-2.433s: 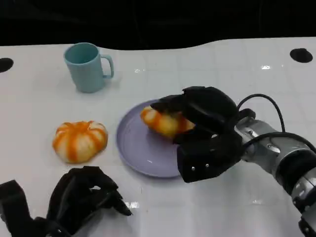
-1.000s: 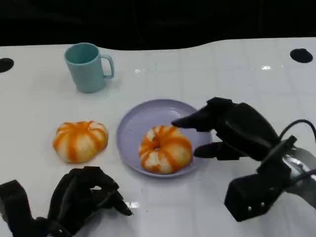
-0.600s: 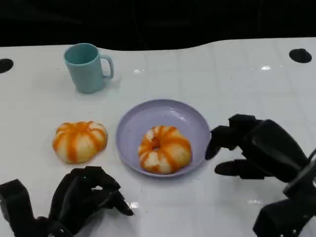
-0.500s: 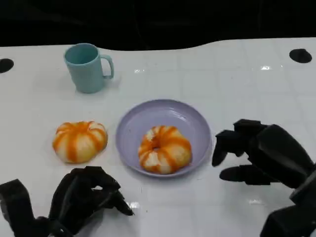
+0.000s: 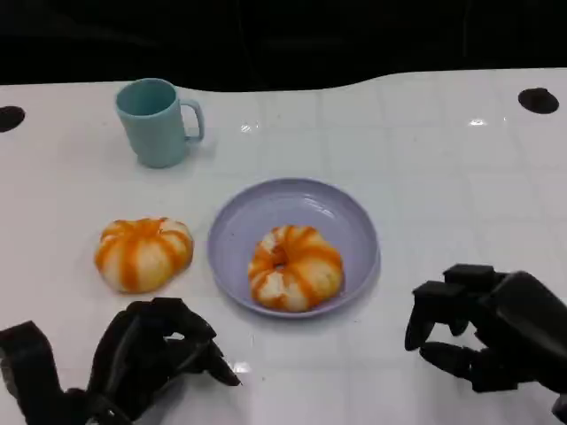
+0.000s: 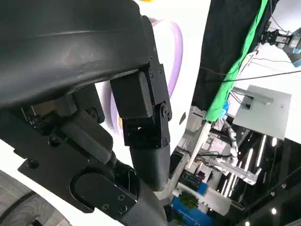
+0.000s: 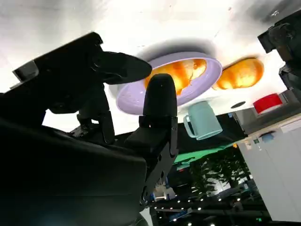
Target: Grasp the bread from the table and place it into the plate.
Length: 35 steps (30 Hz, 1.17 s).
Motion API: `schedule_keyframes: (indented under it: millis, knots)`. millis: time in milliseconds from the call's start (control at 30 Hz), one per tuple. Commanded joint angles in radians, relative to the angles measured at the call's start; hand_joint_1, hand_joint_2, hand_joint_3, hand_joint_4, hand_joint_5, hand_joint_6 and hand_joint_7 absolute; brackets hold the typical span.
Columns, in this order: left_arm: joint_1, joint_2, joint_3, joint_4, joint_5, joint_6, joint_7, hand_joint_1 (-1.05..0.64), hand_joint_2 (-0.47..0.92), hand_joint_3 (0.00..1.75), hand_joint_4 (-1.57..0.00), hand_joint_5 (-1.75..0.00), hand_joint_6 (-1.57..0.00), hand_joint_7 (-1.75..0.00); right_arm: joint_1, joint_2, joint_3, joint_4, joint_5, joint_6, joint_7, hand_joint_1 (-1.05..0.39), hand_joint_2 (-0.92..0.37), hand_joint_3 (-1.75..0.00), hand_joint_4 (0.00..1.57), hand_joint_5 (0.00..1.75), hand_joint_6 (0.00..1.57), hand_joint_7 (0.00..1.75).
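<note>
- While one bread [image 5: 295, 267] already lies in the plate [image 5: 257, 212], toward its near side, a second bread [image 5: 143, 253] sits on the bench [image 5: 425, 150], just beside the plate on the left.
- Right hand [image 5: 487, 332] hovers near the bench, well apart from the plate, fingers [image 5: 425, 312] nearly closed and grasping nothing.
- Left hand [image 5: 151, 354] sits near the bench bread, fingers curled inward, nothing in them.
- Risk, as I judge it: a careless reach could nudge the plate or knock the cup [image 5: 158, 120].
- Both breads are round and lying flat, only the one in the plate showing a hole upward; neither has a clear long axis.
</note>
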<state>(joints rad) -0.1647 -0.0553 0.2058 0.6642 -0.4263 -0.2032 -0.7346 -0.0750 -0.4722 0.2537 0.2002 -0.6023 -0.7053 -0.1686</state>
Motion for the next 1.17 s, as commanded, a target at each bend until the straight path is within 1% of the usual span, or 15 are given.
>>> schedule_keyframes:
  millis: [33,100,167,267,400,533,833,1167]
  knots:
    - [-0.001,0.017,0.005,0.002,0.000,-0.003,-0.002,-1.05,0.62,0.00,-1.57,-0.61,-1.57,-0.37,0.038,0.005,-0.018,-0.003,-0.009,0.006,-0.017,-0.17,-0.56,-0.96,0.68,1.70,0.64,1.32]
    - [-0.001,0.019,0.005,0.002,0.000,-0.005,-0.006,-1.05,0.62,0.01,-1.57,-0.60,-1.57,-0.37,0.044,0.014,-0.018,0.010,-0.011,0.000,-0.027,-0.17,-0.55,-0.98,0.67,1.71,0.62,1.37]
    - [-0.001,0.021,0.006,0.003,-0.003,-0.002,-0.011,-1.05,0.62,0.01,-1.57,-0.60,-1.57,-0.37,0.046,0.024,-0.017,0.024,-0.013,-0.005,-0.043,-0.16,-0.53,-1.03,0.65,1.74,0.57,1.46]
    - [-0.002,0.024,0.006,0.005,-0.001,-0.004,-0.010,-1.05,0.63,0.01,-1.57,-0.59,-1.57,-0.36,0.044,0.038,-0.015,0.055,-0.010,-0.025,-0.068,-0.15,-0.51,-1.10,0.64,1.75,0.51,1.54]
    - [-0.007,0.028,0.008,0.010,-0.001,-0.004,-0.010,-1.05,0.63,0.01,-1.57,-0.59,-1.57,-0.36,0.031,0.051,-0.013,0.104,-0.019,-0.065,-0.106,-0.15,-0.51,-1.14,0.63,1.75,0.44,1.64]
    - [-0.011,0.032,0.008,0.012,-0.001,0.001,-0.007,-1.05,0.63,0.00,-1.57,-0.60,-1.57,-0.36,0.014,0.061,-0.009,0.152,-0.044,-0.094,-0.153,-0.16,-0.51,-1.16,0.63,1.75,0.43,1.65]
    - [-0.022,0.033,0.009,0.032,0.005,-0.018,-0.005,-1.05,0.64,0.01,-1.57,-0.61,-1.57,-0.38,-0.015,0.070,-0.006,0.219,-0.064,-0.125,-0.201,-0.17,-0.48,-1.19,0.65,1.75,0.44,1.69]
    - [-0.016,0.030,0.007,0.031,0.002,-0.021,-0.011,-1.05,0.64,0.01,-1.57,-0.60,-1.57,-0.38,-0.017,0.064,-0.017,0.224,-0.054,-0.152,-0.204,-0.16,-0.46,-1.20,0.68,1.75,0.43,1.70]
